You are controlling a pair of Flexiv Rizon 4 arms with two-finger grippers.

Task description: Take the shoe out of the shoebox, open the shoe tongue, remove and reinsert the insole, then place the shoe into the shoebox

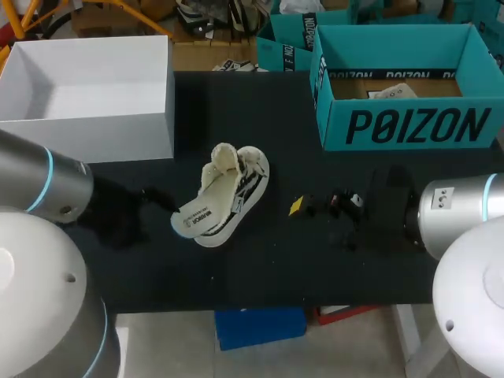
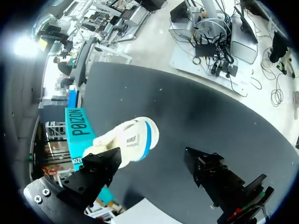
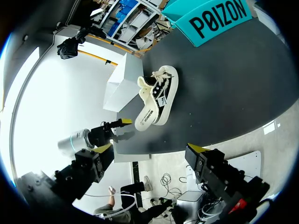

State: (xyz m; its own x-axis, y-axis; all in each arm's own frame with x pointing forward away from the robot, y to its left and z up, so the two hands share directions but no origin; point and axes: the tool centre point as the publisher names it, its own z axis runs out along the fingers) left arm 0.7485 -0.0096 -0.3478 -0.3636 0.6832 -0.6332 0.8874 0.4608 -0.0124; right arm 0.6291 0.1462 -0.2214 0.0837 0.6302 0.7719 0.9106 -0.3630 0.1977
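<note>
Left gripper (image 2: pixel 152 159) and right gripper (image 3: pixel 149 149) both gape wide, empty; probably best that one steadies the shoe (image 1: pixel 250 177) while the other pinches the half-out insole (image 1: pixel 203 209) near its free end.

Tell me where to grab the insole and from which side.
Likely grip the insole at its blue-banded heel end, which juts free of the shoe toward the open left gripper. Come in from my left, pinching its flat faces.
</note>
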